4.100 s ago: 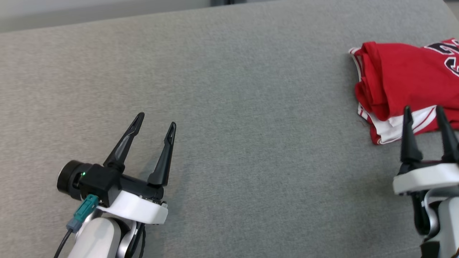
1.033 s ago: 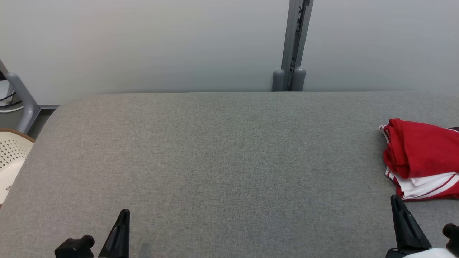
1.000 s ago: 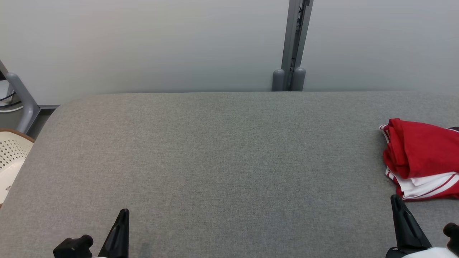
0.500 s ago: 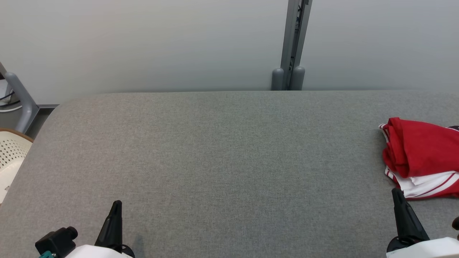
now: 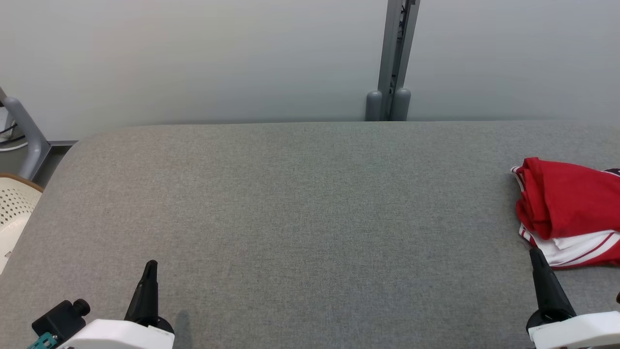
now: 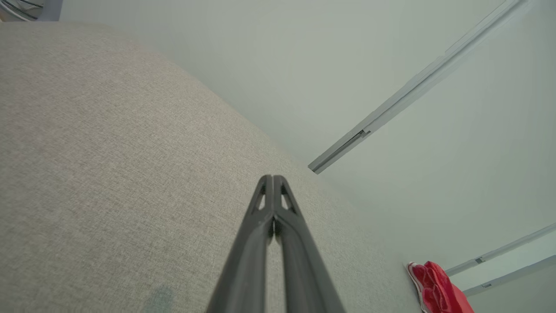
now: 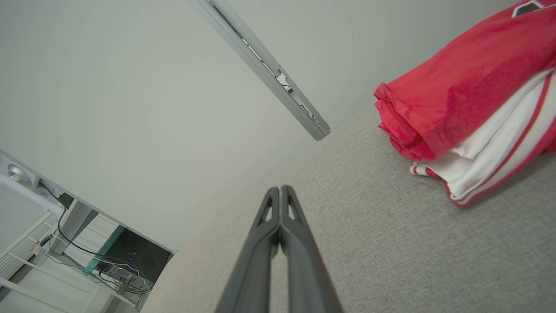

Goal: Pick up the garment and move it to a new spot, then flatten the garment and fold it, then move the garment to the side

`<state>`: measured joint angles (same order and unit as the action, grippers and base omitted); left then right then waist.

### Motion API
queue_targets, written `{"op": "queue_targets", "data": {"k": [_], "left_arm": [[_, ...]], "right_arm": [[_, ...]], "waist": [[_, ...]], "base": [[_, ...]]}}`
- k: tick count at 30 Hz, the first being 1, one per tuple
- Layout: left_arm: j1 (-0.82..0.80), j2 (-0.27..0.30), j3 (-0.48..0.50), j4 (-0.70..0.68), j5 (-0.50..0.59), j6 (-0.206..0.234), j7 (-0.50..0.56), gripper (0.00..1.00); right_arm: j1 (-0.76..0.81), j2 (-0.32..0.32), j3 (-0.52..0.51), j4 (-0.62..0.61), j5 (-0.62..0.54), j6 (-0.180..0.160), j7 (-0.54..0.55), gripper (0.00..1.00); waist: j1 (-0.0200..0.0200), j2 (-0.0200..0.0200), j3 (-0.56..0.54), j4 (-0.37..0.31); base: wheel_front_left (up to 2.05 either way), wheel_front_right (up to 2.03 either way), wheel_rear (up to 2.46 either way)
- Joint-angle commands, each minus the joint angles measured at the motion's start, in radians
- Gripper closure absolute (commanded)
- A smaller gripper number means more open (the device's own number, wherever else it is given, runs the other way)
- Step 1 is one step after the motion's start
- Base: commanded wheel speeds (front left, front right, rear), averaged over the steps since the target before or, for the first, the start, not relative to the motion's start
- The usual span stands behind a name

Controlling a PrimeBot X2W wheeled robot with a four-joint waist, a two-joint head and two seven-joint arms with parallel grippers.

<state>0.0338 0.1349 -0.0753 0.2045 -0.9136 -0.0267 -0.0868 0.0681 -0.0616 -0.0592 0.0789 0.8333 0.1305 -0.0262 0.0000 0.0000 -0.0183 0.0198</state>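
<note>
Garment: 1 red jersey (image 5: 566,208) with white striped trim and a dark print. It lies folded in a bundle at the far right of the grey worktop (image 5: 300,203), partly past the edge of the head view.
Handling: it looks light, soft and limp. It should sag and unfold if lifted by 1 layer, and the knit may slide a little over the cloth-covered top.
Where to hold: I'd judge the thick folded red edge on its left side best, pinching through all layers. The loose white hem below would likely peel off alone.
Left end effector (image 6: 272,179): clenched on nothing, low over bare worktop, well apart from the jersey.
Right end effector (image 7: 280,189): clenched on nothing, just short of the jersey's near corner and not touching it, as far as I can tell.
Count: 1 jersey, 2 end effectors, 1 worktop.
</note>
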Motion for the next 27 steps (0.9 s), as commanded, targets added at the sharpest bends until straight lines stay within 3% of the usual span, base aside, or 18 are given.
{"op": "queue_targets", "data": {"k": [1,27], "left_arm": [[-0.03,0.002,0.015,-0.008,-0.03,-0.01,0.007,1.0],[-0.079,-0.03,0.083,0.01,-0.295,-0.048,0.083,1.0]], "right_arm": [[-0.025,-0.011,-0.002,-0.003,0.037,0.0,0.005,1.0],[-0.087,-0.015,-0.008,0.062,0.343,0.0,0.046,1.0]], "waist": [[0.0,0.0,0.0,0.0],[0.0,0.0,0.007,-0.006]], "base": [[0.0,0.0,0.0],[0.0,0.0,0.0]]}}
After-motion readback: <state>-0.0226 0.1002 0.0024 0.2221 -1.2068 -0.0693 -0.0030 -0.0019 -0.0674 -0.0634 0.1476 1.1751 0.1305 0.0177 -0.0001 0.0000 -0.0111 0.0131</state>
